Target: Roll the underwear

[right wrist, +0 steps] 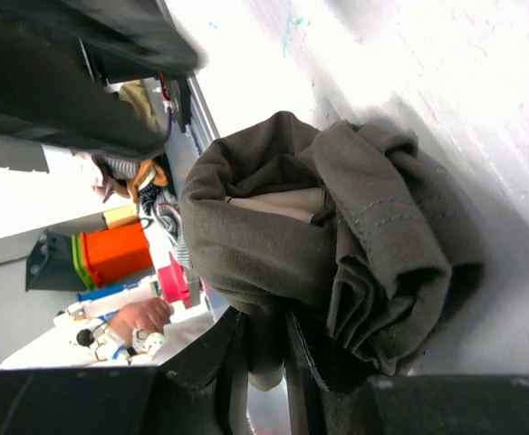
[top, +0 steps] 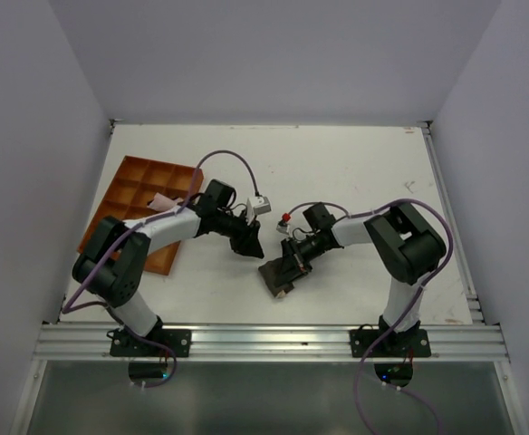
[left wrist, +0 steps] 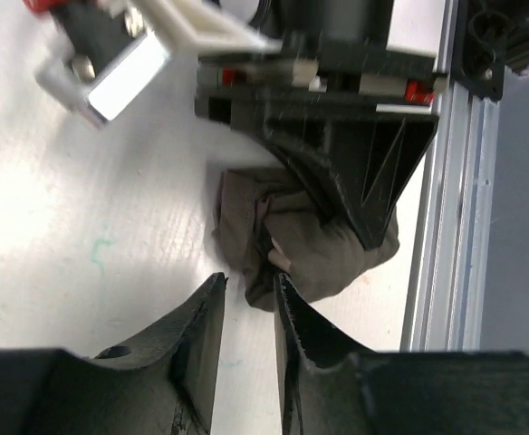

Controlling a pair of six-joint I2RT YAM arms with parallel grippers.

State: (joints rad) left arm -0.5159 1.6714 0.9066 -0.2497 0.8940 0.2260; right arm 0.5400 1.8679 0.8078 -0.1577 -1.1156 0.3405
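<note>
The underwear (top: 276,275) is a bunched, partly rolled dark brownish-grey bundle on the white table, near the front middle. A strip of its tan waistband (right wrist: 278,204) shows inside the folds. My right gripper (top: 293,261) is shut on a fold at the bundle's edge; in the right wrist view its jaws (right wrist: 264,319) pinch the cloth. My left gripper (top: 251,243) sits just left of the bundle. In the left wrist view its jaws (left wrist: 248,279) stand a narrow gap apart with only table between them, and neither fingertip (left wrist: 283,283) touches the underwear (left wrist: 323,254).
An orange compartment tray (top: 129,181) lies at the back left, with a small pale pink cloth (top: 160,201) in it. The aluminium rail (top: 274,340) runs along the table's front edge, close to the bundle. The right gripper's body (left wrist: 355,163) looms over the cloth.
</note>
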